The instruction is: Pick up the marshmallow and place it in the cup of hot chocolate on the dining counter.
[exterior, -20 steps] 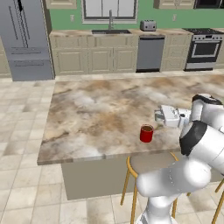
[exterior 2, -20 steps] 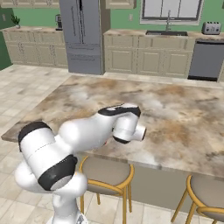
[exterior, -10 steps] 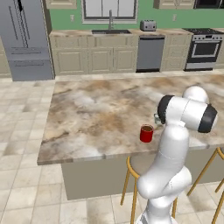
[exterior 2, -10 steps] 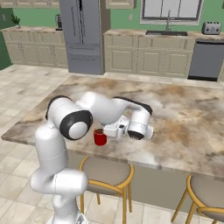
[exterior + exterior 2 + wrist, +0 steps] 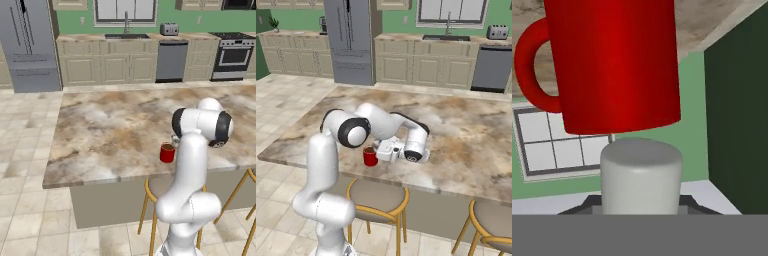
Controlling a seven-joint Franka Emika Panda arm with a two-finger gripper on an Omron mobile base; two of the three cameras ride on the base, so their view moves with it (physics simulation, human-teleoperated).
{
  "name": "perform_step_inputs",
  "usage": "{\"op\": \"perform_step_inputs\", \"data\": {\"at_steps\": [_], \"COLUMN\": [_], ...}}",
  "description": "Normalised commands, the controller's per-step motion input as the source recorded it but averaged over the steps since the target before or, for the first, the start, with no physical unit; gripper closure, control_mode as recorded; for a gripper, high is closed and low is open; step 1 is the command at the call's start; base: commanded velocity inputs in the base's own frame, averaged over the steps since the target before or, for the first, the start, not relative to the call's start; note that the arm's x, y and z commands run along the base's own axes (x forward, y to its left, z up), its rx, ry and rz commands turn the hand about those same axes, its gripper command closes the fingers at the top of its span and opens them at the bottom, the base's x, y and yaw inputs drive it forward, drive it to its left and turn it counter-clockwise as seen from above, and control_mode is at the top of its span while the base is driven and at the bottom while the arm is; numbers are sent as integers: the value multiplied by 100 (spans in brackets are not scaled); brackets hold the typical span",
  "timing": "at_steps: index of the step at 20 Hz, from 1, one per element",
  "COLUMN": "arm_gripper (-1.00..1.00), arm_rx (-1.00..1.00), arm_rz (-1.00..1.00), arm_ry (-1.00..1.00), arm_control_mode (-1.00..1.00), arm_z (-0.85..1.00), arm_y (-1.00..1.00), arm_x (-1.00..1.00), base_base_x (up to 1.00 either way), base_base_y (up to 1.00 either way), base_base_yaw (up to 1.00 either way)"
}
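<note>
Pickup done: gripper (image 5: 382, 151) clamped on the marshmallow (image 5: 641, 176), held right beside the red cup (image 5: 370, 156) on the dining counter (image 5: 115, 130); drop into the cup still left.

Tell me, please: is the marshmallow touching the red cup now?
No. In the hand view there is a narrow gap between the marshmallow and the cup; in the right base view the hand hides it.
</note>
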Motion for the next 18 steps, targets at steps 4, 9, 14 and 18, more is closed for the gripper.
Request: {"op": "perform_step_inputs", "data": {"at_steps": [4,9,14,18], "arm_gripper": [100,100,100,100], "arm_rx": [0,-1,-3,0], "arm_rz": [-1,-2,-1,0], "arm_ry": [0,0,0,0], "arm_control_mode": [-100,-100,-100,-100], "arm_z": [-3,-11,-19,-4], "arm_y": [19,24,17,-27], "arm_x": [36,35,7,0], "base_base_x": [0,0,0,0], "base_base_y": [0,0,0,0], "base_base_yaw": [0,0,0,0]}}
